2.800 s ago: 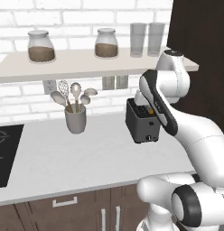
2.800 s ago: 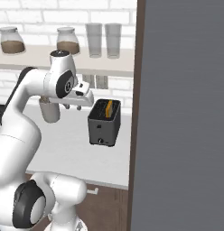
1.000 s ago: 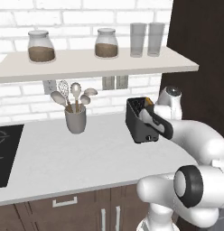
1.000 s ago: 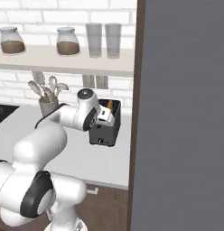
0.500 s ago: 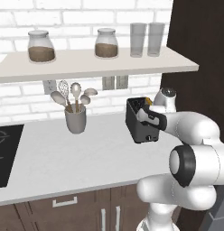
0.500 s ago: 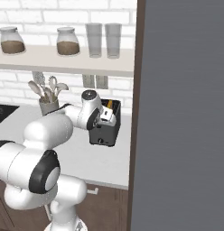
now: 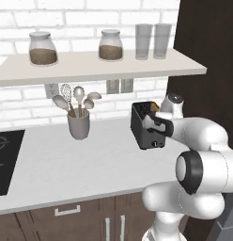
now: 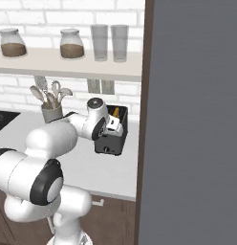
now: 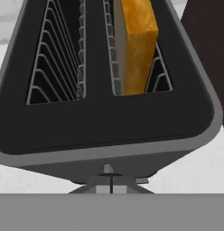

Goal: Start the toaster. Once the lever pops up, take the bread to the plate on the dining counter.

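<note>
Jaws shut, holding nothing, poised over the toaster [image 9: 109, 122] front on the desk [image 7: 66, 164]; bread [image 9: 137, 40] sits in one slot. Risk: closed tips may slip off the lever, leaving it unlatched.

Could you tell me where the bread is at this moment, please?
The bread stands upright in the right-hand slot of the toaster in the hand view; the toaster sits on the grey counter, right of the utensil cup.
</note>
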### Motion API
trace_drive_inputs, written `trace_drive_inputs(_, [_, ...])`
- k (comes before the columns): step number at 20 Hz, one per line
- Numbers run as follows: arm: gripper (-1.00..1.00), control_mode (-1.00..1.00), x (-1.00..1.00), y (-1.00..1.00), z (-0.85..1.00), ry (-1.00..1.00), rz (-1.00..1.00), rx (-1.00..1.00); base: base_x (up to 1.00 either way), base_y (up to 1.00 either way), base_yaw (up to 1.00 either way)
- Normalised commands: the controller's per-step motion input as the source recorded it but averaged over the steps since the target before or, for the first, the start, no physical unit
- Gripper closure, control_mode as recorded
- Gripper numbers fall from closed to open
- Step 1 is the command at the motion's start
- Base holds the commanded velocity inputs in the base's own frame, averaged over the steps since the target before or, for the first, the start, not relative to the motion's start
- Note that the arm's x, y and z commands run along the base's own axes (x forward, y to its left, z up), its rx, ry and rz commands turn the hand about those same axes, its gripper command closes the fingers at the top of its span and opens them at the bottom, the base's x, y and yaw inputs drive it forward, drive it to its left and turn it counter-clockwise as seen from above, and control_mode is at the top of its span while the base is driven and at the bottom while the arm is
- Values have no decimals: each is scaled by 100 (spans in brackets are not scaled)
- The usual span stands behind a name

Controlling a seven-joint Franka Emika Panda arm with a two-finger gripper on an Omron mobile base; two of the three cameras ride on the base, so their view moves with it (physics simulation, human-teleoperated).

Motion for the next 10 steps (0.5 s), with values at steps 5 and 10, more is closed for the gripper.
trace_drive_inputs(5, [100, -100, -2, 0, -52, 0, 0, 0, 0, 0, 0])
trace_drive_inputs(10, [100, -100, -4, 0, -62, -1, 0, 0, 0, 0, 0])
